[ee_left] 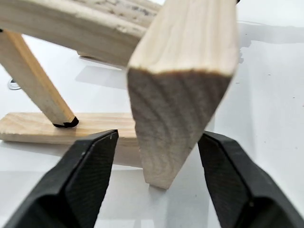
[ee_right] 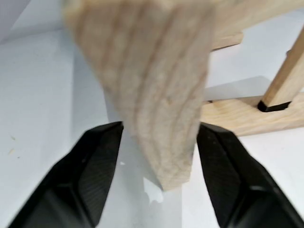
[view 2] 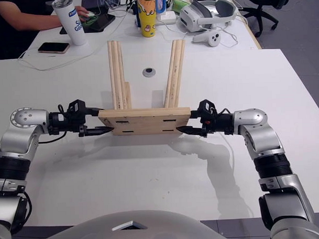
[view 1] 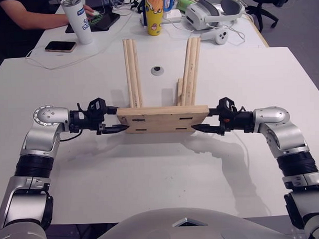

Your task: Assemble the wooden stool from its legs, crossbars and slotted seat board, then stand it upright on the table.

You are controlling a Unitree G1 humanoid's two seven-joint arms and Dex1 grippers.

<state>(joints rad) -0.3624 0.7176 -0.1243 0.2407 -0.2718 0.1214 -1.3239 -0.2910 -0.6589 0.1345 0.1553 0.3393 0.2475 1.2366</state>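
Observation:
The wooden stool lies on its side in the middle of the white table. Its slotted seat board [view 1: 163,119] stands on edge facing me, and its two pairs of legs [view 1: 132,73] [view 1: 192,70] run away along the tabletop, with a short crossbar [view 1: 179,91] between them. My left gripper [view 1: 115,119] straddles the board's left end [ee_left: 180,109]; one finger touches the wood and a small gap shows at the other finger [ee_left: 90,175]. My right gripper [view 1: 205,120] is half open and closing around the board's right end [ee_right: 152,95], not yet clamped on the wood.
A round grey grommet [view 1: 157,71] sits in the table between the legs. On the desk behind stand a white tumbler [view 1: 75,20], a yellow can [view 1: 154,15], a phone [view 1: 60,46], a headset [view 1: 213,12] and a controller [view 1: 218,37]. Bare tabletop lies in front of the seat board.

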